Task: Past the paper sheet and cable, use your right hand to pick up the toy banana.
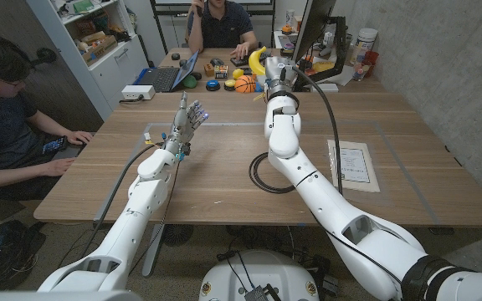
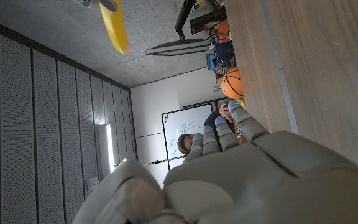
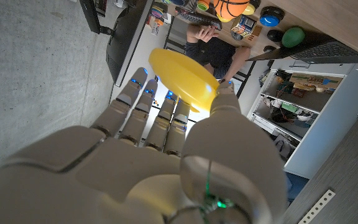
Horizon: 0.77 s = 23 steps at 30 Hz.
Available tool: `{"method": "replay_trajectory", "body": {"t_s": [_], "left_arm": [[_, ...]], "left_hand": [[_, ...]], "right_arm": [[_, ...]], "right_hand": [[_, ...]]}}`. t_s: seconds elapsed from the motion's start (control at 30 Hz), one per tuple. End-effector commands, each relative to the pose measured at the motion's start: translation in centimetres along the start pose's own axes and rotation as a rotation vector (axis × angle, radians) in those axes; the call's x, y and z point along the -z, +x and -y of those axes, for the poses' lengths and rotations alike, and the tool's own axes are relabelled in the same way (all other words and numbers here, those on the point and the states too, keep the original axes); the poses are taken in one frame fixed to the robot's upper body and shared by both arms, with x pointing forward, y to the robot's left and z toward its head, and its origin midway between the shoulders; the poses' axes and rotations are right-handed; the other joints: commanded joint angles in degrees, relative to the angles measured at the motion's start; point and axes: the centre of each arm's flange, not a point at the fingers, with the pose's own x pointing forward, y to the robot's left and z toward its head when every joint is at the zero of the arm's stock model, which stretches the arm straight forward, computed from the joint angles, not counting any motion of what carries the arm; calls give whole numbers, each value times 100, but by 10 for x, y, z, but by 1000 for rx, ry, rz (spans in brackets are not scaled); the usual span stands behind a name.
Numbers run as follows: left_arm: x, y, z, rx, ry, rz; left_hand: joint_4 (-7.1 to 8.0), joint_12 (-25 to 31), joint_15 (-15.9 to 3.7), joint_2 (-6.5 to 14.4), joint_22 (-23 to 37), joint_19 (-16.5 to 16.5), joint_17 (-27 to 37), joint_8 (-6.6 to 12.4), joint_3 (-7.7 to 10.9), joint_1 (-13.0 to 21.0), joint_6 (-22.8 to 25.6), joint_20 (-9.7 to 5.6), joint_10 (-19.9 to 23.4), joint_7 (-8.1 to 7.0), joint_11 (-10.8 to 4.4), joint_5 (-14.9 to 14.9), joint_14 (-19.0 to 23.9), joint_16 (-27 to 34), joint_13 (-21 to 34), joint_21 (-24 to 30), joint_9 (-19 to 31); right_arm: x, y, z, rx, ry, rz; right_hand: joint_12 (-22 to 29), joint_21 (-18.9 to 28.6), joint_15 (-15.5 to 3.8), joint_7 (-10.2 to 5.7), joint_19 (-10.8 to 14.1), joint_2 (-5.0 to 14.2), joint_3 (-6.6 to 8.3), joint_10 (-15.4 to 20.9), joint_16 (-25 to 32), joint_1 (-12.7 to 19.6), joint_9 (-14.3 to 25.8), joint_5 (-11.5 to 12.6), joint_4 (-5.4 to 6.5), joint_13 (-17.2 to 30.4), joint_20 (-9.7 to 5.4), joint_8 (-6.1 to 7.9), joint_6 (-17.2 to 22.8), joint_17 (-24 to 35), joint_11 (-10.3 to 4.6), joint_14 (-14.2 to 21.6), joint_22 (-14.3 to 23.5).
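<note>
The yellow toy banana [image 1: 258, 60] is up off the table at its far side, held by my right hand [image 1: 276, 75]. In the right wrist view the banana [image 3: 182, 78] sits between the thumb and the fingers of that hand [image 3: 160, 149]. It also shows in the left wrist view as a yellow curve [image 2: 114, 25]. The paper sheet [image 1: 354, 163] and the black cable loop [image 1: 266, 173] lie on the table beneath and beside my right forearm. My left hand [image 1: 189, 117] stands over the table's left middle with fingers spread upward and nothing in them; its palm [image 2: 229, 180] shows in the left wrist view.
A toy basketball [image 1: 245, 84], small coloured toys and a laptop [image 1: 164, 77] lie along the far edge, with a monitor [image 1: 312, 29] at the far right. One person sits at the table's left side [image 1: 7, 125], another behind the far end [image 1: 220, 25].
</note>
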Motion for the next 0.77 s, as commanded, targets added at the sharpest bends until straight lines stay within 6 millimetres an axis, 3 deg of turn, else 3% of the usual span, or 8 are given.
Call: {"method": "replay_trajectory", "body": {"t_s": [0.03, 0.77], "left_arm": [[0, 3, 0, -2, 1, -1], [0, 9, 1, 5, 1, 1]], "left_hand": [[-12, 36, 28, 19, 15, 48, 17, 35, -3, 61, 12, 15, 37, -2, 4, -31, 46, 37, 15, 24, 12], [-14, 33, 28, 26, 15, 47, 17, 35, -6, 70, 12, 27, 30, 1, 6, -39, 42, 36, 15, 23, 12]], "right_arm": [[3, 4, 1, 2, -2, -6], [4, 6, -2, -1, -3, -10]], "right_hand": [[1, 40, -915, -835, -24, 135, 75, 15, -4, 93, 12, 26, 45, 7, -1, 48, 895, 29, -20, -21, 25], [-29, 53, -917, -835, -33, 122, 103, 21, -6, 127, 14, 28, 47, 9, -8, 43, 898, 29, -19, -24, 26]]}}
